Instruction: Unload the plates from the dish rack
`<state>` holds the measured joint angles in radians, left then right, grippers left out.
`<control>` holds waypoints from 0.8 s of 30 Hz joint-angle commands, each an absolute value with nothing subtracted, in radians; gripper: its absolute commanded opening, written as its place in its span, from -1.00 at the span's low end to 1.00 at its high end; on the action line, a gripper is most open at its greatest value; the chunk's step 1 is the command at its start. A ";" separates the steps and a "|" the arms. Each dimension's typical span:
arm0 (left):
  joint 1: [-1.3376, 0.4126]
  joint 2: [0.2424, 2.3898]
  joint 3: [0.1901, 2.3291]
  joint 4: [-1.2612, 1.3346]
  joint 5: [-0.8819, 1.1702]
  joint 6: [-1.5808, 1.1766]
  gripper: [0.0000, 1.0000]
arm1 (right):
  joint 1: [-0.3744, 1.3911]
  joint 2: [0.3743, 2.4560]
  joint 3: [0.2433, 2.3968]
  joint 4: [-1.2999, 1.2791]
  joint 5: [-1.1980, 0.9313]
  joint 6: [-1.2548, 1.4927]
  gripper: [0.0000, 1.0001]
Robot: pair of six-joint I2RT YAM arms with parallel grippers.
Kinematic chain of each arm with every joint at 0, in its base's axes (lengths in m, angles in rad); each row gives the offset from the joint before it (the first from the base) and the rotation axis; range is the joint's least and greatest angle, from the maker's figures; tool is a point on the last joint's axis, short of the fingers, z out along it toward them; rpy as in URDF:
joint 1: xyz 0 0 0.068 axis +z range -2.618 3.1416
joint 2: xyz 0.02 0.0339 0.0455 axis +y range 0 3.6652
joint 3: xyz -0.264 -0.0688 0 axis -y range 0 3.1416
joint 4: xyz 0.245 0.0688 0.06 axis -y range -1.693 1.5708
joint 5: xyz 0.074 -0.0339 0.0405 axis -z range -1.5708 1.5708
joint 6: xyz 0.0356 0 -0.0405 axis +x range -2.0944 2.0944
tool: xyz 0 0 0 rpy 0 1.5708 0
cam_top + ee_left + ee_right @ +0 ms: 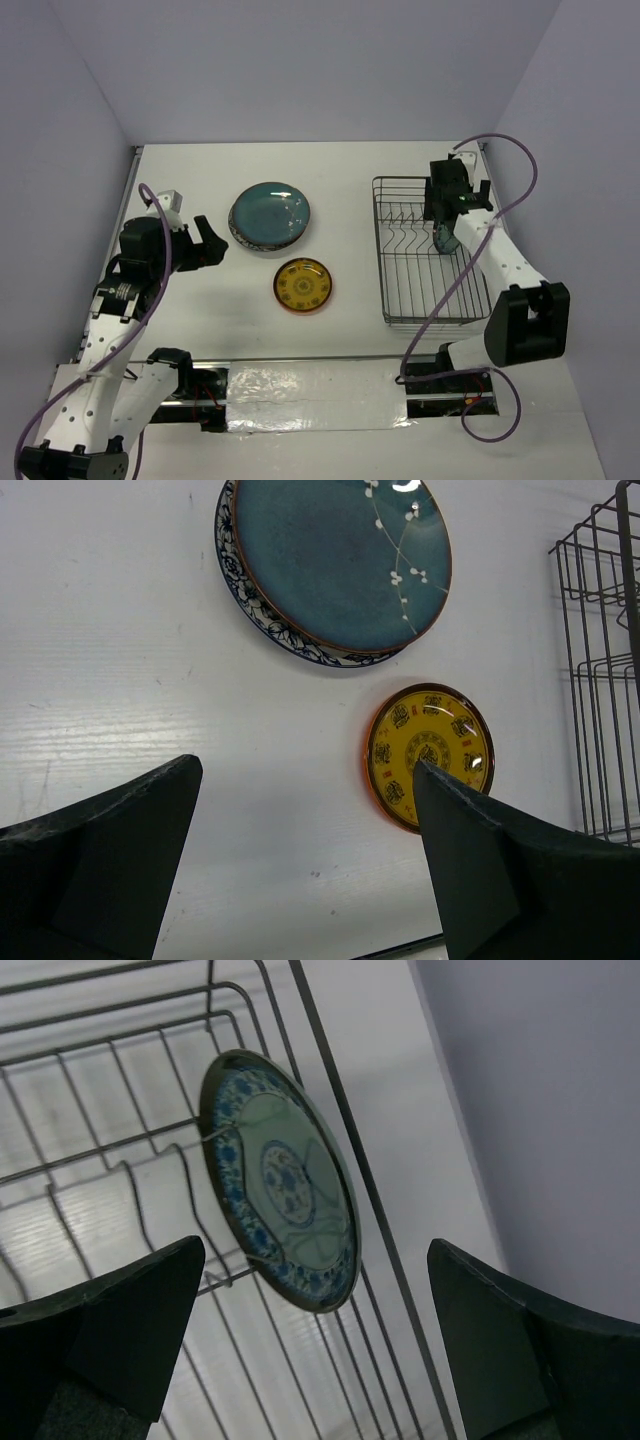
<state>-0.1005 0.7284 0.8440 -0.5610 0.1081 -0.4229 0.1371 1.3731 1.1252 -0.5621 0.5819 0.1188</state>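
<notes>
The dish rack (pixel 378 250), a grey wire basket, stands at the right. A small teal-patterned plate (pixel 285 1185) stands on edge in it, leaning between the tines near the rack's right wall (pixel 402 1290); the top view shows this plate (pixel 446 239) too. My right gripper (pixel 445 205) hovers over it, open (pixel 315 1245), its fingers apart from the plate. On the table lies a dark teal plate (pixel 340 560) stacked on a blue-floral-rimmed plate (pixel 232 575). A small orange plate (pixel 430 755) lies nearby. My left gripper (pixel 305 763) is open and empty, above the table to the left of the orange plate.
The plate stack (pixel 270 215) and the orange plate (pixel 302 285) occupy the table's middle. Purple cables loop off both arms. Walls close in the back and sides. The rack's left side (pixel 600 680) shows at the right of the left wrist view.
</notes>
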 commanded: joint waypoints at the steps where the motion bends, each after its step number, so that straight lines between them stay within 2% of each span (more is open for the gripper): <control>1: -0.106 0.730 0.844 -0.534 0.117 -0.422 0.99 | 0.115 1.417 1.143 -0.503 0.650 0.045 1.00; 5: -0.106 0.750 0.844 -0.531 0.138 -0.417 0.99 | 0.083 1.508 1.157 -0.488 0.656 0.015 0.97; 8: -0.106 0.749 0.844 -0.529 0.143 -0.416 0.99 | 0.071 1.569 1.167 -0.479 0.676 0.009 0.87; 9: -0.106 0.749 0.842 -0.528 0.144 -0.414 0.99 | 0.069 1.589 1.172 -0.483 0.675 0.009 0.55; 12: -0.106 0.753 0.842 -0.528 0.147 -0.414 0.99 | 0.066 1.600 1.172 -0.463 0.660 0.014 0.09; 14: -0.106 0.759 0.844 -0.529 0.147 -0.414 0.99 | 0.066 1.603 1.177 -0.459 0.650 0.012 -0.03; 22: -0.106 0.764 0.844 -0.528 0.149 -0.414 0.99 | 0.069 1.559 1.172 -0.448 0.637 -0.021 -0.28; 23: -0.106 0.764 0.842 -0.528 0.147 -0.416 0.99 | 0.068 1.548 1.172 -0.448 0.637 -0.025 -0.56; 24: -0.107 0.764 0.842 -0.528 0.146 -0.416 0.99 | 0.066 1.543 1.175 -0.451 0.638 -0.029 -0.74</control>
